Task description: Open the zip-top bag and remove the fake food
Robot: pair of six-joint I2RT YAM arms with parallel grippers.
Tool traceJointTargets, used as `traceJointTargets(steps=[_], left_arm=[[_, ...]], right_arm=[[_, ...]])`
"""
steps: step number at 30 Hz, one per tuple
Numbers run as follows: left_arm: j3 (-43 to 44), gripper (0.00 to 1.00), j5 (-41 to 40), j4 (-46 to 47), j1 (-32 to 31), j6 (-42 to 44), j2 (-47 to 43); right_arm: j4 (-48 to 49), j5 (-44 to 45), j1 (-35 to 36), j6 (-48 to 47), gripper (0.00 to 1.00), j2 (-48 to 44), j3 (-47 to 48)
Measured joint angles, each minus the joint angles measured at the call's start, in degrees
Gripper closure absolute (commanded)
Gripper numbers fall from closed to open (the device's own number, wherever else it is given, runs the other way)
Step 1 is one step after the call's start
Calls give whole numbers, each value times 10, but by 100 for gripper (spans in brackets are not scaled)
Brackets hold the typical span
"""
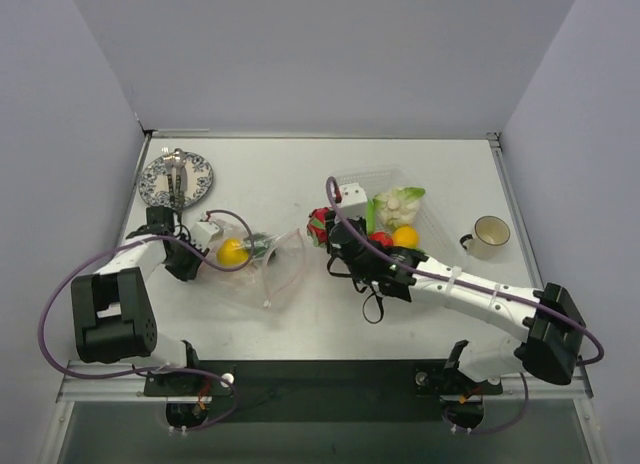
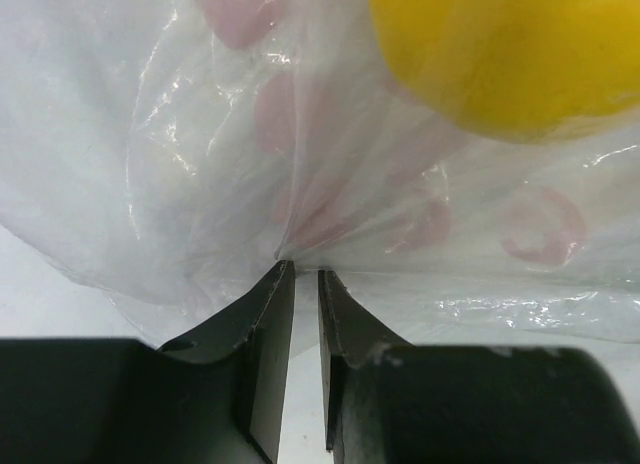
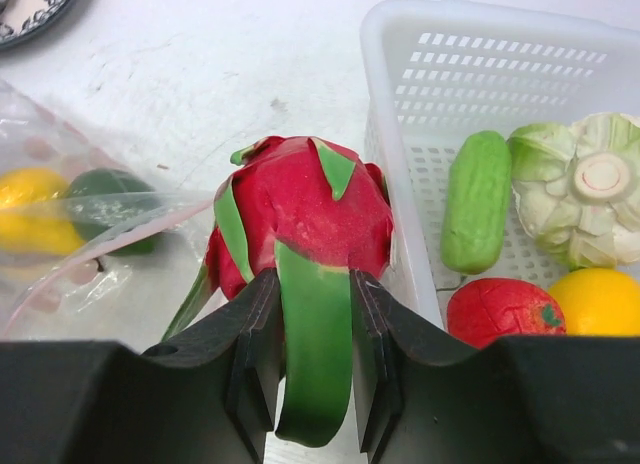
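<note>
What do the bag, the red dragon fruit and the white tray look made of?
zip-top bag: thin clear soft plastic film, glossy; it creases and shows the yellow piece through it.
dragon fruit: likely moulded plastic, fine matte grain on the red, smoother green leaves.
tray: rigid translucent-white plastic, perforated walls.

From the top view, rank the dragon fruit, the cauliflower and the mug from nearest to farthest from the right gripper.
1. dragon fruit: clamped in the right gripper, near the table's middle.
2. cauliflower: to the gripper's right and a little farther back.
3. mug: by the table's right edge, beyond the cauliflower.
</note>
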Motion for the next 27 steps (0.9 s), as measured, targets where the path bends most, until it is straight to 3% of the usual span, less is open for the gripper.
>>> traceJointTargets(steps=[6,10,16,22,27], left_arm=[[-11,73,-21,-4,1,11,-14],[-14,74,-25,-6,2,13,-16],[-13,74,-26,-8,2,13,-16],[-14,74,-28,-9,4,13,-17],[-14,74,-29,-9,4,14,-17]], right_arm=[[14,-81,-79,14,100,-40,-46],[30,-198,-127,36,100,-41,-59],[57,-350,-151,72,100,24,-12],[78,-419,-162,86,100,39,11],[109,-495,-240,141,100,39,18]])
